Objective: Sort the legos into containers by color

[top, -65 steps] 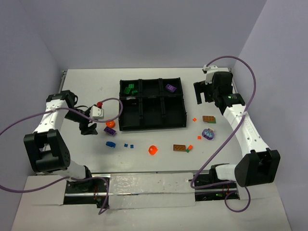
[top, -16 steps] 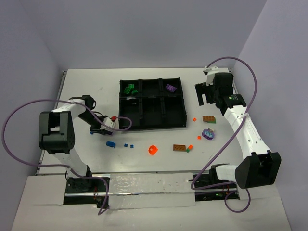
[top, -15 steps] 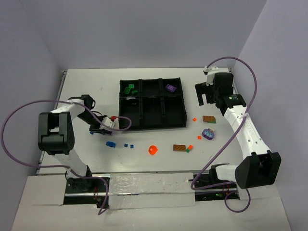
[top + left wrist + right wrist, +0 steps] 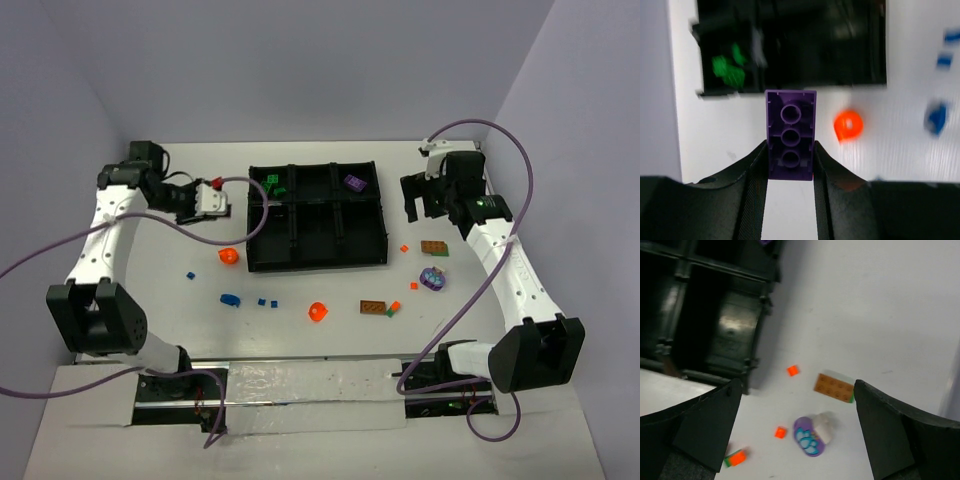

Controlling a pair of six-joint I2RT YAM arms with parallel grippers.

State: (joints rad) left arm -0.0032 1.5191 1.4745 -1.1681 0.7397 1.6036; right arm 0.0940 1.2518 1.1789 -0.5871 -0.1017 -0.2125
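left gripper clamps one purple brick; right gripper gapes wide above one purple disc.

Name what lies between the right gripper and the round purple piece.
In the top view, a flat brown plate lies between the open right gripper and the round purple piece.

Overhead view faces down; both close wrist views share the tray.
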